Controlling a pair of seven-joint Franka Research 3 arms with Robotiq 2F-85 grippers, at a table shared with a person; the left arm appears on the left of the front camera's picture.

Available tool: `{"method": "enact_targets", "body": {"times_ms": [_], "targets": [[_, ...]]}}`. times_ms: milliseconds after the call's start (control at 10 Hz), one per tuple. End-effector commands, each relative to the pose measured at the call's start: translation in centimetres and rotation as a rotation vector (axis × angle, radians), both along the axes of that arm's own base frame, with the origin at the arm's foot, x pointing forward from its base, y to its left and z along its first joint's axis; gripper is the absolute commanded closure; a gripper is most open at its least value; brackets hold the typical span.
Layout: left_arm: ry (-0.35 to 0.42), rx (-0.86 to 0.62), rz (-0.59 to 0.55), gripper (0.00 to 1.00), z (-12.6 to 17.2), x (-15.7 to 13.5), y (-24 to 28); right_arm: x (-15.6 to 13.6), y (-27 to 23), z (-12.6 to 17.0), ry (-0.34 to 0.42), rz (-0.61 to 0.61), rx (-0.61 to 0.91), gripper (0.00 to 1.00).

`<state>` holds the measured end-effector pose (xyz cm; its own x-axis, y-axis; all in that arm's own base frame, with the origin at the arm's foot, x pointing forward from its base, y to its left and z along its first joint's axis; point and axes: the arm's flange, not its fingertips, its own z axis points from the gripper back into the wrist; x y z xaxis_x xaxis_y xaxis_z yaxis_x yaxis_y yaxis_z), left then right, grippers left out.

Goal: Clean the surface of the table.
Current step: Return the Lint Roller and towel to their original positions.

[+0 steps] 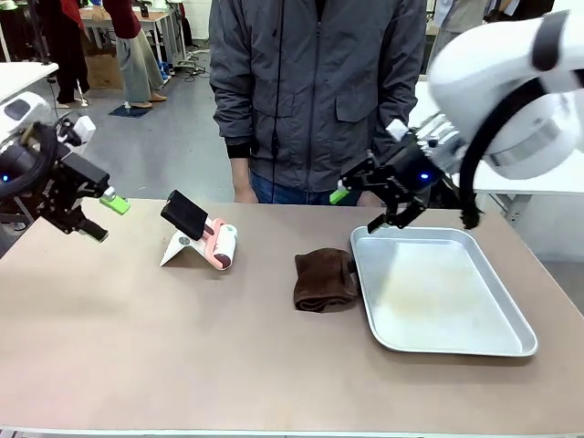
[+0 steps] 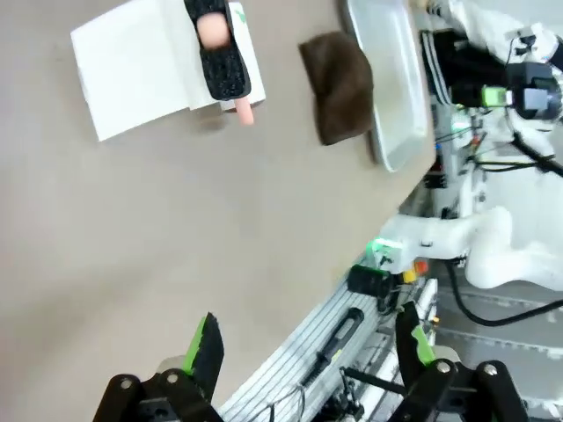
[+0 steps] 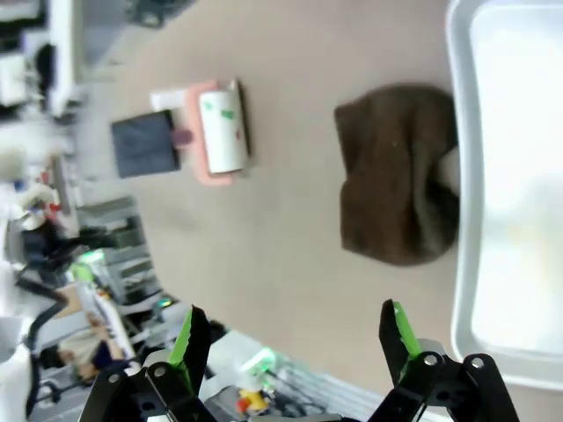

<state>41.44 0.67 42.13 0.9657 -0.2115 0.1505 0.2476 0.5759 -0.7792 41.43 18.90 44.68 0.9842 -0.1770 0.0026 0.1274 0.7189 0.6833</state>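
The table (image 1: 182,356) spreads across the whole lower part of the front view, its taupe top running from edge to edge. At the far left of that frame the left gripper (image 1: 102,217) hangs above the table's left end with its green-padded fingers spread wide, holding nothing. In the upper right, the right gripper (image 1: 363,210) hovers over the far corner of the metal tray (image 1: 456,342), its jaws likewise spread and empty. The tray sits on the right half of the table, and a crumpled brown cloth (image 1: 324,279) lies touching its left rim. Left of centre is a lint roller (image 1: 222,245) with a black handle, lying on a white sheet (image 1: 173,249). A person (image 1: 315,91) in a grey jacket stands at the far edge, in the upper middle of the frame.
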Motion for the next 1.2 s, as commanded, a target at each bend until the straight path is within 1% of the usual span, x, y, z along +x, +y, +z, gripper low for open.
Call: {"method": "enact_targets", "body": {"times_ms": [0,100,200,300,400,500,600,700,800,1000,1100], "targets": [[-0.08,-0.206,0.028,0.0,-2.6,0.0,1.0,-4.6,-5.3,-1.3,0.017,-0.068,0.163,0.0],[-0.099,-0.319,0.066,0.0,-3.8,0.7,2.6,-6.2,-8.4,-1.6,0.056,-0.108,0.288,0.0],[-0.097,-0.366,0.156,0.0,-4.5,1.3,3.8,-7.5,-11.3,-2.1,0.062,-0.152,0.368,0.0],[-0.085,-0.412,0.146,0.0,-4.8,1.6,4.9,-8.5,-14.3,-2.8,0.054,-0.22,0.419,0.0],[-0.068,-0.455,0.131,0.0,-5.2,1.7,6.0,-9.2,-16.9,-3.5,0.044,-0.258,0.471,0.0],[-0.035,-0.469,0.197,0.0,-5.9,1.8,7.6,-9.8,-21.0,-4.7,0.025,-0.34,0.562,0.0],[0.01,-0.458,0.321,0.0,-6.7,1.8,9.2,-9.9,-23.0,-5.5,0.014,-0.344,0.607,0.0],[0.011,-0.516,0.323,0.0,-7.4,1.4,10.8,-9.7,-25.3,-7.0,0.019,-0.369,0.667,0.0],[-0.006,-0.551,0.33,0.0,-7.5,0.8,11.6,-9.3,-26.2,-8.1,0.036,-0.394,0.666,0.0],[-0.023,-0.575,0.359,0.0,-7.1,0.0,12.3,-8.3,-26.6,-9.8,0.015,-0.426,0.646,0.0],[0.007,-0.513,0.337,0.0,-8.1,0.4,12.4,-7.2,-28.8,-6.9,0.057,-0.424,0.639,0.0]]}}
